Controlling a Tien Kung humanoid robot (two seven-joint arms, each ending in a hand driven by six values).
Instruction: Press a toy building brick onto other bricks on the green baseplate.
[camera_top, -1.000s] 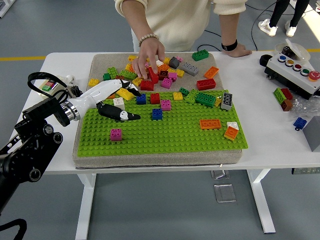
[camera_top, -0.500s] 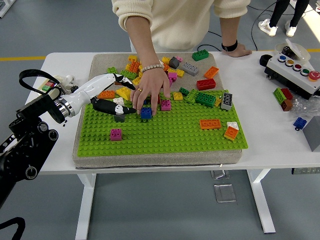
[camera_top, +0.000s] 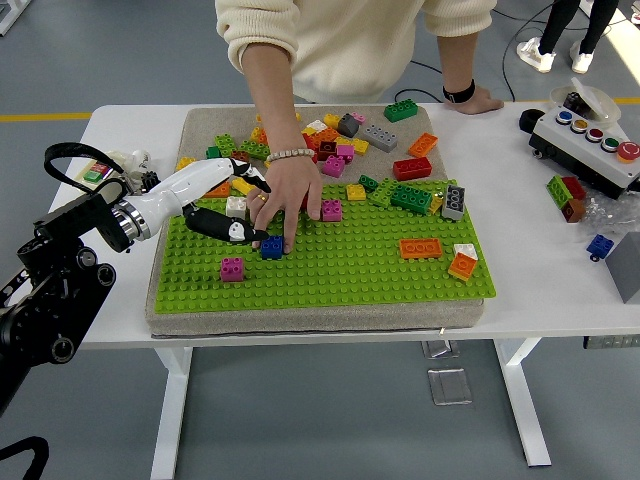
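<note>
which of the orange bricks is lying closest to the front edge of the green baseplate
The small orange brick at the baseplate's right front, tilted beside a white brick. The long orange brick sits farther back.

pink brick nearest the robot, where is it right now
The pink brick stands alone on the green baseplate's near-left part, just in front of the robot hand.

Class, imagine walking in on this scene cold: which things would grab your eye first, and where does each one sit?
First, the bright green baseplate filling the middle of the white table, with a jumble of colourful bricks along its far edge. Next, a person's hand reaching from the far side to a blue brick on the plate, beside the robot's left hand, fingers spread. A box with coloured buttons sits at the far right.
</note>
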